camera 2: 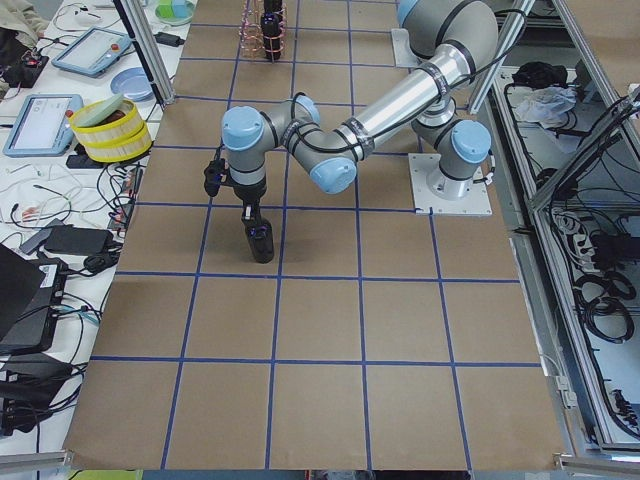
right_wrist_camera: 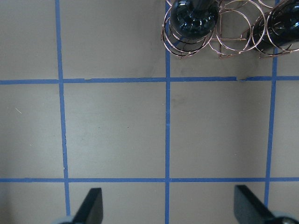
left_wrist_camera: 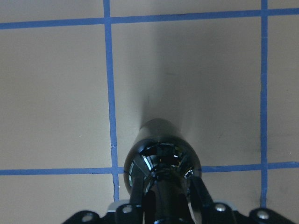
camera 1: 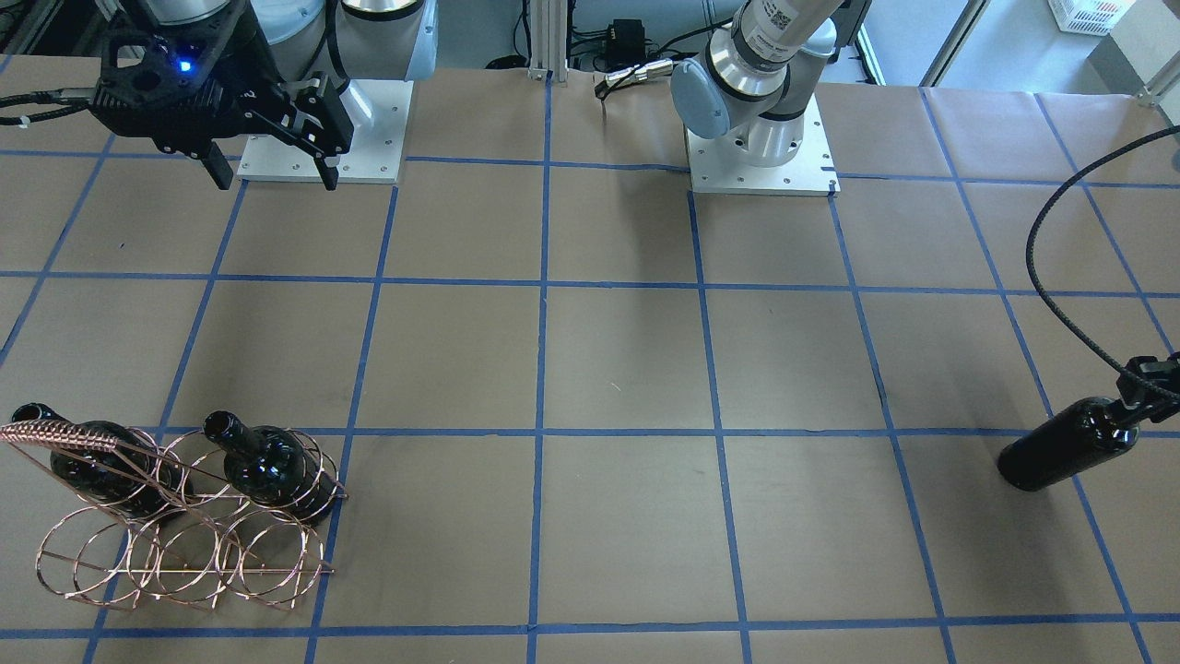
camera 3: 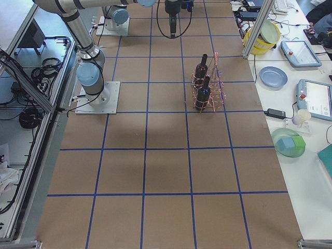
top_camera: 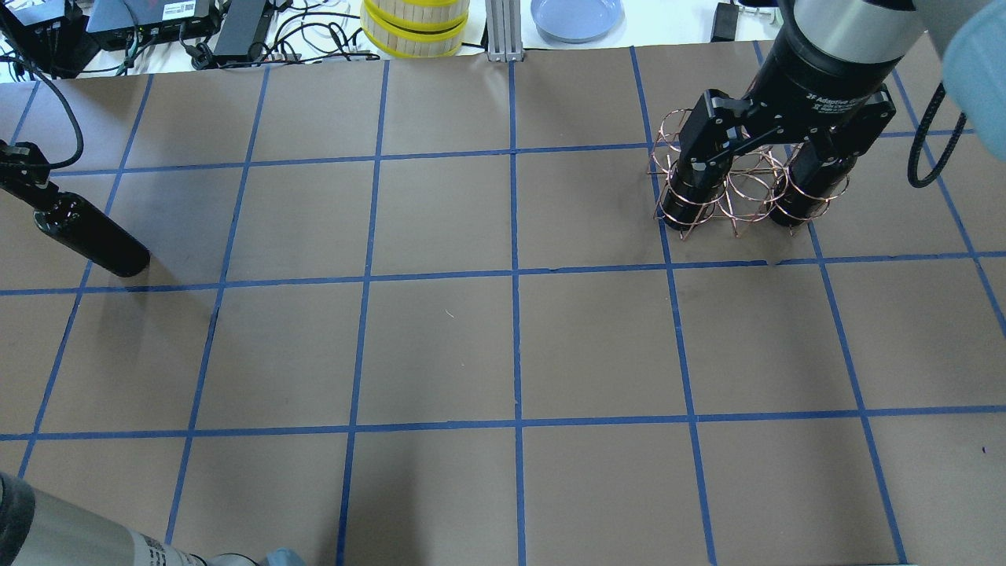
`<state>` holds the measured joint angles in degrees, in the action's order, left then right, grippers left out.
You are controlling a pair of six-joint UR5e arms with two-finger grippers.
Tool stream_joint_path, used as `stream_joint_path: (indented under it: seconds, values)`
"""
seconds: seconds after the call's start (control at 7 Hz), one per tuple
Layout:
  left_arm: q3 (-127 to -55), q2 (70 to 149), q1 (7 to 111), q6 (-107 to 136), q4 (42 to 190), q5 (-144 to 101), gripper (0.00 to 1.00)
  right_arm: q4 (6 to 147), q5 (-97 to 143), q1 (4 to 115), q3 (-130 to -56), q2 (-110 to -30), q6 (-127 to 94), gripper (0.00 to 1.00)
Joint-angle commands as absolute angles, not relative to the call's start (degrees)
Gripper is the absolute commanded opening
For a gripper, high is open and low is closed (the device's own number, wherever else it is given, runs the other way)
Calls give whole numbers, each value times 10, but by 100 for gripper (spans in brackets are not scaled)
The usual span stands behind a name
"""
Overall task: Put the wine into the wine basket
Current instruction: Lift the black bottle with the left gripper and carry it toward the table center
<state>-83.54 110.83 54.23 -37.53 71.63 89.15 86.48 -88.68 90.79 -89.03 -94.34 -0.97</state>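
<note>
Your left gripper (left_wrist_camera: 166,196) is clamped on the neck of the bottle (left_wrist_camera: 161,156), leaving the body free to slide in. It's at the left end of the table (camera 1: 599,369), well apart from the basket (camera 1: 184,544). Your right gripper (right_wrist_camera: 168,200) hovers spread wide near the basket, where two bottles (camera 1: 272,470) sit with a gap between.

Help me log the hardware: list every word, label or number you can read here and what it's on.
"2F Adaptive", on the body of the right gripper, overhead view; the rest is cut off, the finer print below too small.
Code sticker on the left arm: too small to read.
White sticker on a black box: blurred.
Wine bottles: no labels.
</note>
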Motion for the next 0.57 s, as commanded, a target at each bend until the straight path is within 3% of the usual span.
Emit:
stream_joint_path:
  seconds: [0.0, 0.43]
  values:
    - [-838, 1109, 541, -382, 721, 892, 31, 865, -887, 908, -890, -944, -10, 100]
    - [-838, 1107, 538, -393, 722, 891, 15, 865, -887, 908, -890, -944, -10, 100]
